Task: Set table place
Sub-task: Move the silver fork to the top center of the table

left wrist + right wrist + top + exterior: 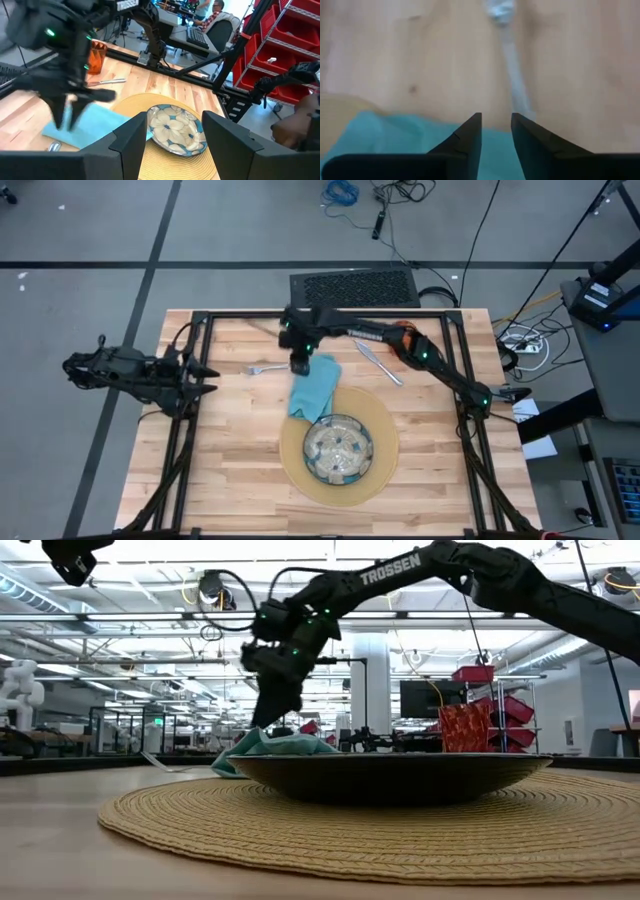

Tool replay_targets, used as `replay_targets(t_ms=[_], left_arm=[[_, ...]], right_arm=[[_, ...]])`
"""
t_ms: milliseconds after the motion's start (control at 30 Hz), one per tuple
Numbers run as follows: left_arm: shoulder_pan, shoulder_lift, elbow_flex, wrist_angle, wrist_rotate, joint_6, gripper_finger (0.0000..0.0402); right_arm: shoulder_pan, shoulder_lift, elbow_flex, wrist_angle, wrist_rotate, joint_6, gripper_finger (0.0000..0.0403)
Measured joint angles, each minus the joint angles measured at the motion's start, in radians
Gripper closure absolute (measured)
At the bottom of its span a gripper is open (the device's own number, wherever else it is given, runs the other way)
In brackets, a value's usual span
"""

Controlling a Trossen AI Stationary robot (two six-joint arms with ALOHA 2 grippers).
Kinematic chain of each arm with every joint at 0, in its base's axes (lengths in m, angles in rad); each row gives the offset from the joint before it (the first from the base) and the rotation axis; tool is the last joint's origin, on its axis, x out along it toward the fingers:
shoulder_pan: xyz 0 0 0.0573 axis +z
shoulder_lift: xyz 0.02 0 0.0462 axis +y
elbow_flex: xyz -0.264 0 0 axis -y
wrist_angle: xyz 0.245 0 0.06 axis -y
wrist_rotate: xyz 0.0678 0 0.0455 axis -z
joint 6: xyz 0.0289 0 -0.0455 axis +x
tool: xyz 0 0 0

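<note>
Plank table (230,450), woven round mat (385,455), floral glass plate (338,448)

The mat (300,470) lies on the table (230,480), toward its near edge and about midway between the left and right edges; the plate (338,450) sits on the mat; the napkin (312,388) lies behind the plate, its near end overlapping the mat's far rim; the fork (264,368) lies on the bare table just left of the napkin's far end; two more pieces of cutlery (378,360) lie right of the napkin, toward the far edge; the cup (97,56) stands beside them, nearer the far right corner
</note>
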Motion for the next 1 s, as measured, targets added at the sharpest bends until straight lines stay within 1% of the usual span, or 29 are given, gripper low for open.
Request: replay_targets(t_ms=[67,200,267,367,633,767,867,933,1000], left_arm=[[0.000,0.007,0.000,0.001,0.000,0.000,0.0222],[0.000,0.023,0.000,0.000,0.000,-0.001,0.0222],[0.000,0.030,0.000,0.002,0.000,-0.001,0.0222],[0.000,0.043,0.000,0.002,0.001,-0.016,0.0222],[0.000,0.072,0.000,0.000,0.001,-0.018,0.0222],[0.000,0.084,0.000,0.004,0.002,-0.017,0.0222],[0.000,0.088,0.000,0.010,0.002,-0.017,0.0222],[0.000,0.090,0.000,0.013,0.002,-0.017,0.0222],[0.000,0.090,0.000,0.012,0.002,-0.016,0.0222]], right_arm=[[0.021,0.001,0.000,0.011,-0.003,-0.027,0.0289],[0.028,-0.002,0.001,0.025,0.019,-0.054,0.0264],[0.028,0.007,0.001,0.030,0.047,-0.056,0.0259],[0.028,0.026,0.003,0.040,0.049,-0.050,0.0258],[0.039,0.087,0.002,0.062,0.059,0.023,0.0267],[0.043,0.114,0.002,0.070,0.108,0.045,0.0268],[0.052,0.115,0.003,0.084,0.168,0.055,0.0273],[0.056,0.117,0.003,0.096,0.204,0.065,0.0285],[0.056,0.117,0.003,0.116,0.223,0.084,0.0305]])
